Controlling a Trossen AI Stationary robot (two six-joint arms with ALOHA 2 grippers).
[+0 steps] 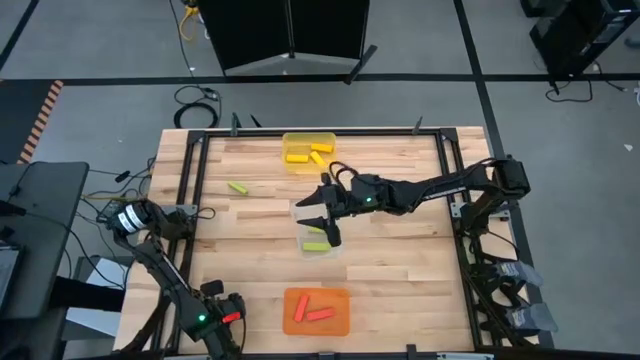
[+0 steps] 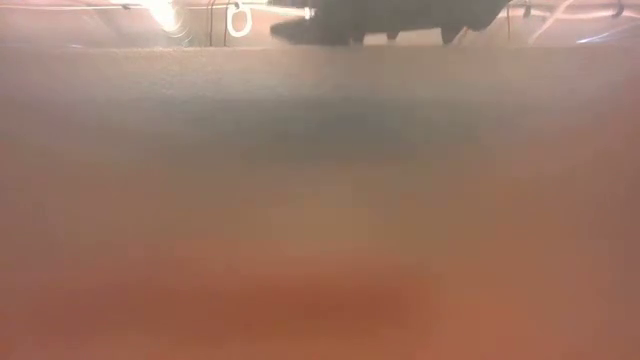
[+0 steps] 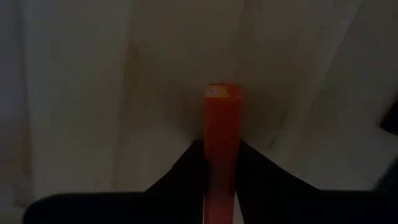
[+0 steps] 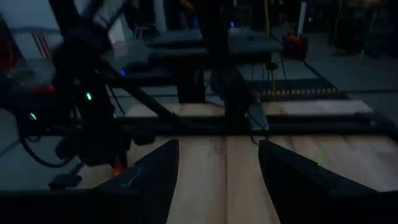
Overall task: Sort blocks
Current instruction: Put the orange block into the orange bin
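Your right end effector (image 1: 322, 214) hangs over the middle of the counter (image 1: 400, 270), above the clear tray (image 1: 335, 250), with its arm stretched in from the right side. Its two fingers (image 4: 155, 180) are spread apart with bare wood showing between them, so it is released and holds nothing.

Your left end effector (image 1: 232, 318) sits low at the near left corner of the counter, just left of the orange tray (image 1: 340, 320). It is clenched on a red block (image 3: 222, 149): in the left wrist view the block stands out straight between the dark fingers (image 3: 174, 180), which press on both its sides.

Two more red blocks (image 1: 312, 311) lie in the orange tray, angled toward each other. The yellow tray (image 1: 300, 138) is at the far edge, with three yellow blocks (image 1: 306, 155) inside. Two green blocks (image 1: 316, 240) lie in the clear tray, partly under the right end effector. One green block (image 1: 238, 187) lies loose on the counter, left of centre, well apart from all three trays.

The low view gives you only a blurred orange surface, with dark shapes along its top.
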